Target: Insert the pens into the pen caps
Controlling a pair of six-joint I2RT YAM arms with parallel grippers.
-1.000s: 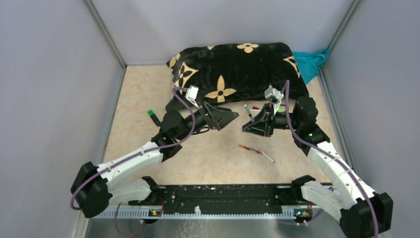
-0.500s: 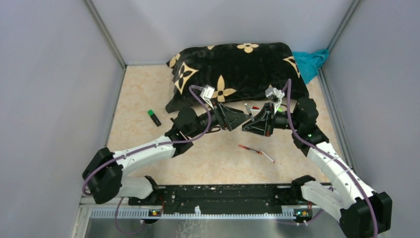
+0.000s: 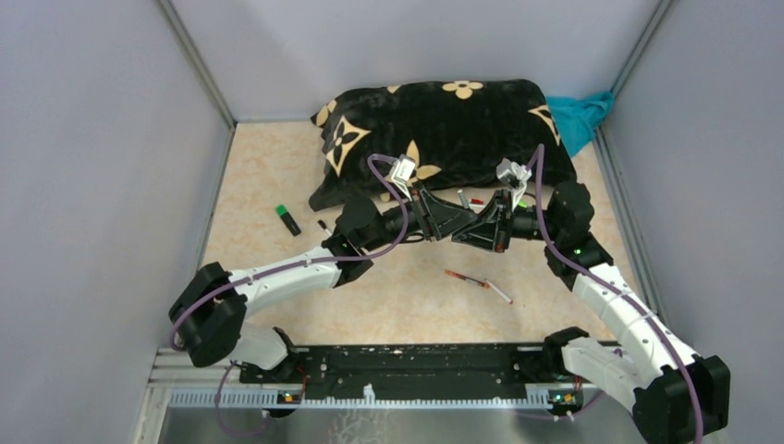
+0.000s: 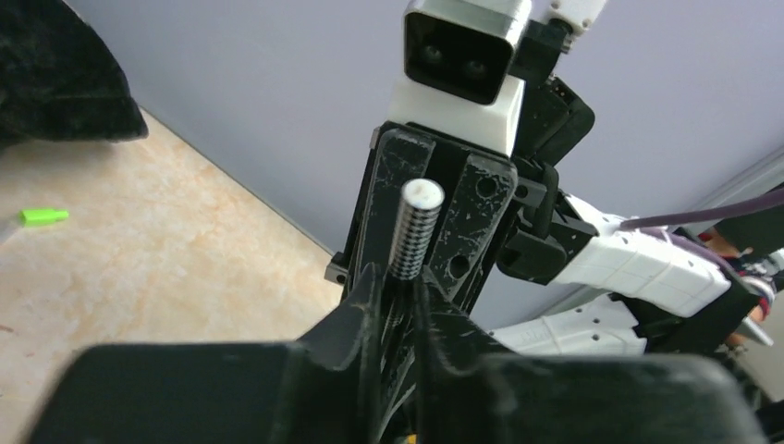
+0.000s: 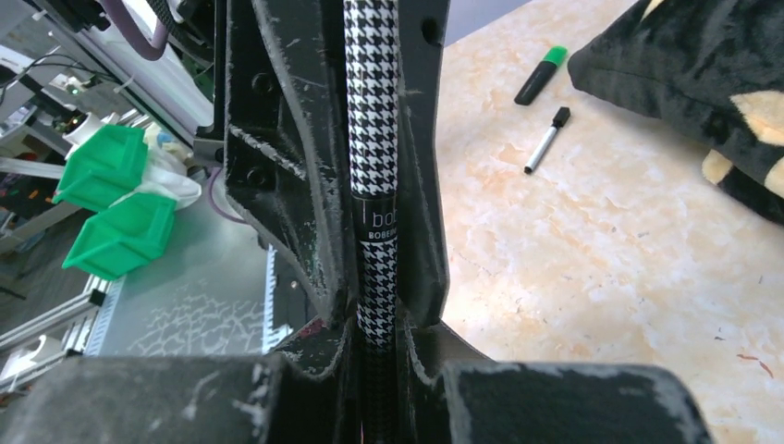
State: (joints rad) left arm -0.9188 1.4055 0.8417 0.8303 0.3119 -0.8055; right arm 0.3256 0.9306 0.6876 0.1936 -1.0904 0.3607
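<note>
The pen [image 5: 374, 185] we work on now has a black-and-white check barrel. It is in the air just in front of the cushion [image 3: 434, 120], not lying on the bench [image 3: 398, 310]. We judge it is lifted there because both arms can reach this place and nothing under it is in the way.

The right end effector [image 5: 376, 338] is clamped on one end of the barrel, so most of the length is free. The left end effector [image 4: 399, 294] meets it from the opposite side, with one finger at each side of this free part. The fingers are very near to the barrel, but we cannot tell whether they already press it. In the left wrist view the white end of the pen sticks out past them.

We see no cap on this pen and none in the left end effector. So we think this is a handing over or a new grip, to bring one end free for a cap, and not the insertion itself.

The other pieces lie on the bench. A red cap [image 3: 476, 201] is just at the near edge of the cushion, beside the two end effectors, and a green cap [image 4: 42, 216] is also near the cushion. A red pen [image 3: 465, 277] and a white pen [image 3: 500, 294] lie further in front of the cushion, toward the arm bases. The marker [image 3: 287, 218] with the green end and a small pen [image 5: 545, 141] lie off the cushion's near left corner.
</note>
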